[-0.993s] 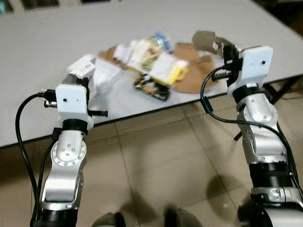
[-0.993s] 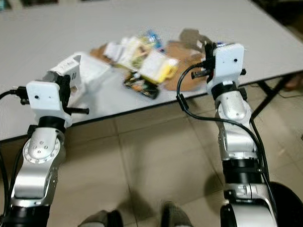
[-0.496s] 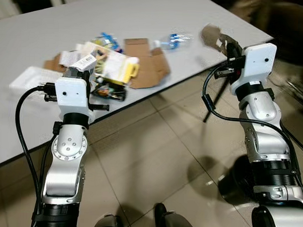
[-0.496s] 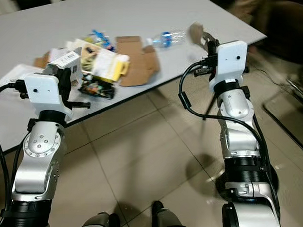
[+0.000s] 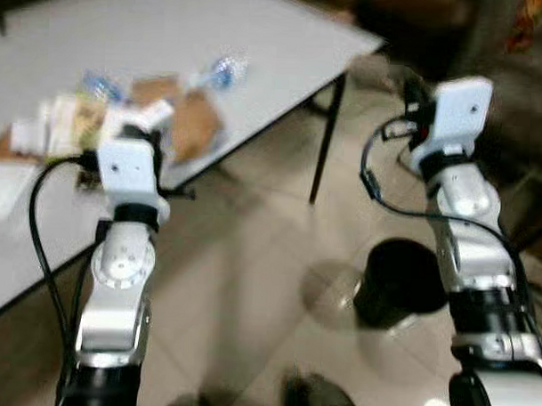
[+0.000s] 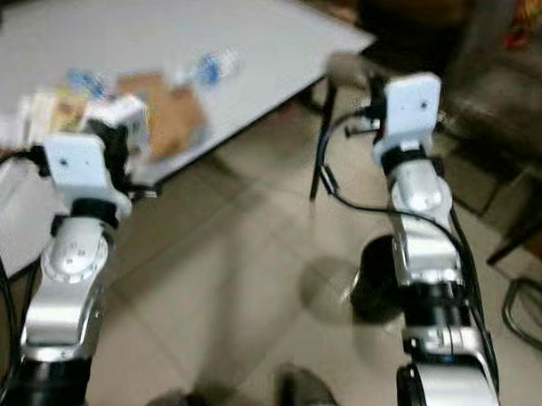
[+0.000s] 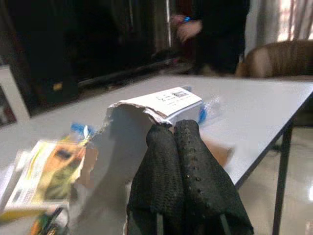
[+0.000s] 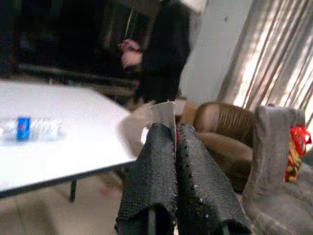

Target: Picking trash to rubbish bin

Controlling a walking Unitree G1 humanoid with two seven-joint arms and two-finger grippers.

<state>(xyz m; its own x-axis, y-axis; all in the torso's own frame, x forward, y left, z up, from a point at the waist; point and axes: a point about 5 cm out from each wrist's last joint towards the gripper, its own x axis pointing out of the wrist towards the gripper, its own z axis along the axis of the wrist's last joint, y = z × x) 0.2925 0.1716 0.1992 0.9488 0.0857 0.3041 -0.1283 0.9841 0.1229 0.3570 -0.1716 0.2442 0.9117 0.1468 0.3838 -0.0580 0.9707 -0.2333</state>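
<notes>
The left gripper (image 7: 173,134) pinches a torn white box (image 7: 146,110); the right gripper (image 8: 173,134) pinches a brown cardboard scrap (image 8: 156,115). The black bin (image 5: 400,283) sits on the floor by the right arm; I think it helps to keep both squeezed tight, reach right over the bin's mouth, then let go.
</notes>
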